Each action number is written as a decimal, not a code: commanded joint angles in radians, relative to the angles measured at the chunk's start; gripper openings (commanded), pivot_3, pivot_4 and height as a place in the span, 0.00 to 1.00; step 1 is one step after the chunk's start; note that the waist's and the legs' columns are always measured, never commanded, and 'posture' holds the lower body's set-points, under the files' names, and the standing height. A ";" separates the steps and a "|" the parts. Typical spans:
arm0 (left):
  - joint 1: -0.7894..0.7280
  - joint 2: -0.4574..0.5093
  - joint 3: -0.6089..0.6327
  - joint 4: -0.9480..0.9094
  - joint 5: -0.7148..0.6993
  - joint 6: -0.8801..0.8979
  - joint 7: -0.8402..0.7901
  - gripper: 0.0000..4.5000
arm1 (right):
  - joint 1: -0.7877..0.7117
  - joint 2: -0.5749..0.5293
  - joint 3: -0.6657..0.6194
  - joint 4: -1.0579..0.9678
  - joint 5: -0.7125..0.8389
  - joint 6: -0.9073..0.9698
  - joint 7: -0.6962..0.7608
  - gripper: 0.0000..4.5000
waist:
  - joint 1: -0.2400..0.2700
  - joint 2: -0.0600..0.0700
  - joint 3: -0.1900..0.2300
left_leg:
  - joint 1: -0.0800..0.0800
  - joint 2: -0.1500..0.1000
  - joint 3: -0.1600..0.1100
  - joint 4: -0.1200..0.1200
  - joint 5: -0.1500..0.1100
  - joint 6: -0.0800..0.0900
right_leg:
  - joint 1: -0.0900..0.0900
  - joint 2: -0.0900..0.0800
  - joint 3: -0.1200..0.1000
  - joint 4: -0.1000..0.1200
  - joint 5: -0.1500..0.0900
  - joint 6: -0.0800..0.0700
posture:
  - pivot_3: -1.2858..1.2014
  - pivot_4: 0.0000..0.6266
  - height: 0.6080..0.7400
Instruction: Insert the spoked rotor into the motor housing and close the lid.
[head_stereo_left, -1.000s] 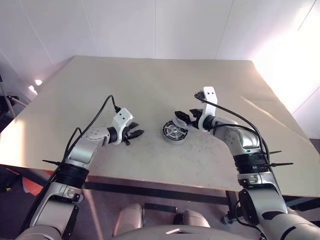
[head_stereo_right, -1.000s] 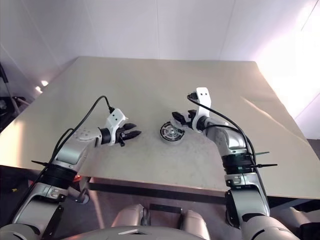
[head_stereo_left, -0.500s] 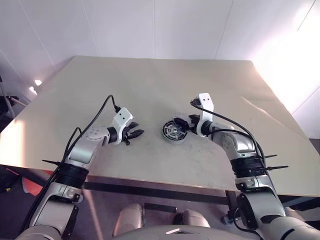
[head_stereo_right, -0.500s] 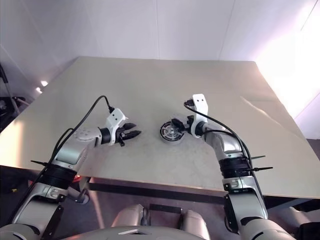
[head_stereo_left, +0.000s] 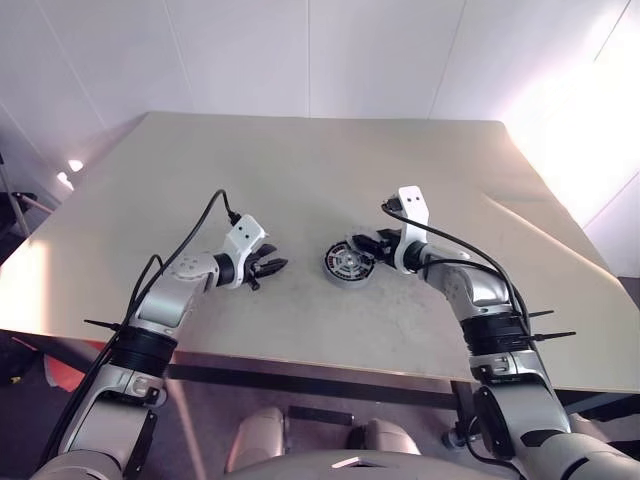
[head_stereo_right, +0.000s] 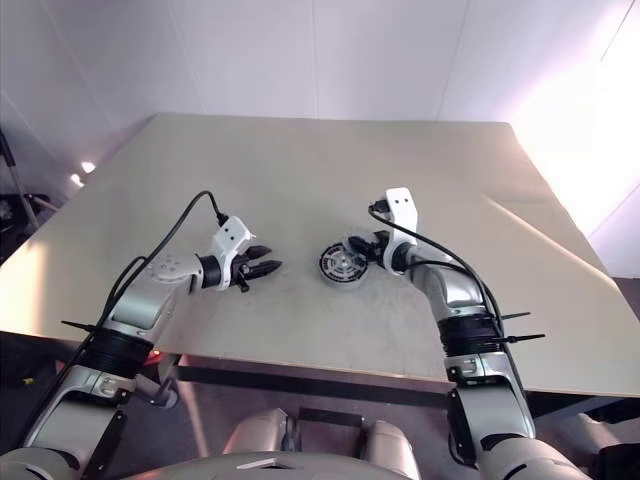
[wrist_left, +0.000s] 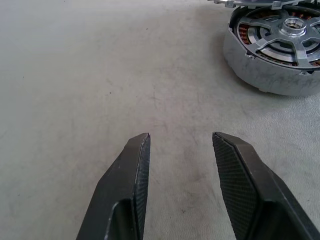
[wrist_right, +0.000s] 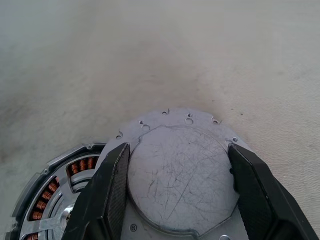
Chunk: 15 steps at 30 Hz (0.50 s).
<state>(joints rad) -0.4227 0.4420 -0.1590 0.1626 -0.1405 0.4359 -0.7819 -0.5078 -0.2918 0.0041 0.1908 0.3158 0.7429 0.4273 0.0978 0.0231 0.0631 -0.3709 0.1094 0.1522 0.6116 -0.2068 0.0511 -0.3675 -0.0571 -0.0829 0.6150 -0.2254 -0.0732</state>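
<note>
Motor housing (wrist_left: 275, 47) sat on the table (head_stereo_left: 300, 180) between the 2 arms, nearer the right one. Left wrist view looked into it: a silver spoked part with a central hub lay inside the ring of copper windings. That read as the spoked rotor (wrist_left: 287, 32) already seated, though the black rim could not be made out from this angle, so step 1 was judged done, not confirmed.

Lid (wrist_right: 177, 170) was not on yet. Right wrist view showed a round grey plate with a notched, holed edge, one side propped on the housing rim, overlapping it and leaving the windings exposed on the uncovered side. The side facing the camera was a plain scratched disc.

Right gripper (wrist_right: 177, 200) straddled the lid's raised central disc, 1 finger at each side. Fingers looked at or very near the disc's sides; whether they were pressing or just short of contact could not be told.

Left gripper (wrist_left: 180, 165) hung over bare table, near the housing, fingers parted and holding nothing.

Remaining, by judgement: take a firm hold on the lid, centre it over the housing, set it level, press it home.
</note>
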 joint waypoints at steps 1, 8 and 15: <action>-0.013 0.015 0.030 -0.028 -0.009 -0.007 0.002 0.47 | 0.013 -0.014 -0.008 -0.137 0.039 -0.011 0.059 0.67 | 0.000 0.000 0.000 | 0.000 0.000 0.000 0.000 0.000 0.000 | 0.000 0.000 0.000 0.000 0.000 0.000 | 0.52 0.00 1.00; -0.015 0.016 0.028 -0.024 -0.010 -0.008 -0.001 0.47 | 0.055 -0.037 0.032 -0.201 0.015 -0.033 0.110 0.67 | 0.001 0.000 0.000 | 0.000 0.000 0.000 0.000 0.000 0.001 | 0.000 0.000 0.000 0.000 0.000 0.000 | 0.52 0.00 1.00; -0.014 0.020 0.029 -0.023 -0.009 -0.009 -0.001 0.47 | 0.091 -0.107 0.128 -0.195 -0.100 -0.156 0.147 0.67 | 0.001 0.000 0.000 | 0.000 0.000 0.000 0.000 0.000 0.001 | 0.000 0.000 0.000 0.000 0.000 0.000 | 0.52 0.00 1.00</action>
<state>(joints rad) -0.4230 0.4513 -0.1570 0.1628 -0.1410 0.4356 -0.7821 -0.4097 -0.3849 0.1321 0.0445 0.2350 0.6349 0.5626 0.0992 0.0229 0.0632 -0.3711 0.1094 0.1523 0.6118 -0.2072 0.0517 -0.3675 -0.0571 -0.0829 0.6148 -0.2255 -0.0730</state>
